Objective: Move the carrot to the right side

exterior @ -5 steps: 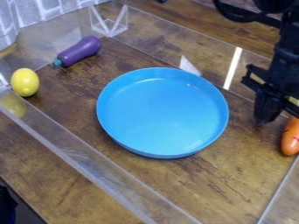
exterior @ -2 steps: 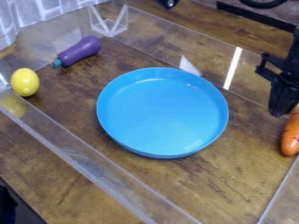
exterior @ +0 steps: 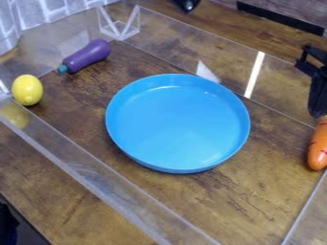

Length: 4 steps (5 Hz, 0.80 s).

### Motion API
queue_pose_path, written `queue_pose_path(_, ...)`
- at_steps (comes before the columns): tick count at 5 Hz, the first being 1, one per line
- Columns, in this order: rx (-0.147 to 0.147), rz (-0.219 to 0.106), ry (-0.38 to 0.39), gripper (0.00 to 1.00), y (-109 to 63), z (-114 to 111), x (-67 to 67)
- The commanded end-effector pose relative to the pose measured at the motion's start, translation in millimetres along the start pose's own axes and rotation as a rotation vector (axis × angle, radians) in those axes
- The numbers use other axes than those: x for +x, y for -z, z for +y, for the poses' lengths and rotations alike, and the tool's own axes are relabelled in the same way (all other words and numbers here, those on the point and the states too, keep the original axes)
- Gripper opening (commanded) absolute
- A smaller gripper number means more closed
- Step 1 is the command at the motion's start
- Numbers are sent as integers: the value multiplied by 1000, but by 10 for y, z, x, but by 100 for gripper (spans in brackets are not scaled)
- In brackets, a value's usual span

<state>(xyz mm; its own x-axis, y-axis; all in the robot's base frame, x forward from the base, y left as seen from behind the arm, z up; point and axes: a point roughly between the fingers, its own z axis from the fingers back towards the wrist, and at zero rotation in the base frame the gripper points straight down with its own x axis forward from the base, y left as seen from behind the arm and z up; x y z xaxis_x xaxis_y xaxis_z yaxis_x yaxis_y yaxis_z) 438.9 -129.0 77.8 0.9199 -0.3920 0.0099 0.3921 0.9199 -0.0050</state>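
**Carrot resting right of the blue plate**

The toy carrot (exterior: 318, 149) is seen lying on the wooden table (exterior: 153, 206), right of the blue plate (exterior: 178, 122) at the frame's edge. The gripper (exterior: 318, 107) is held above the carrot, apart from it, jaws closed and empty. A purple eggplant (exterior: 86, 55) and yellow lemon (exterior: 27, 90) are placed left of the plate.

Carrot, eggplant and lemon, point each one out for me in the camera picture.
carrot (exterior: 318, 148), camera view, on its orange body at the right edge.
eggplant (exterior: 90, 54), camera view, middle of its purple body.
lemon (exterior: 27, 89), camera view, centre of the yellow fruit.
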Motion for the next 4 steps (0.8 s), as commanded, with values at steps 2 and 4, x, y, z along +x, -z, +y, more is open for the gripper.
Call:
queue_pose_path(2,9,-96,44,0,-364,159,55)
queue_pose_path(4,7,-84,68,100,-312,58,37)
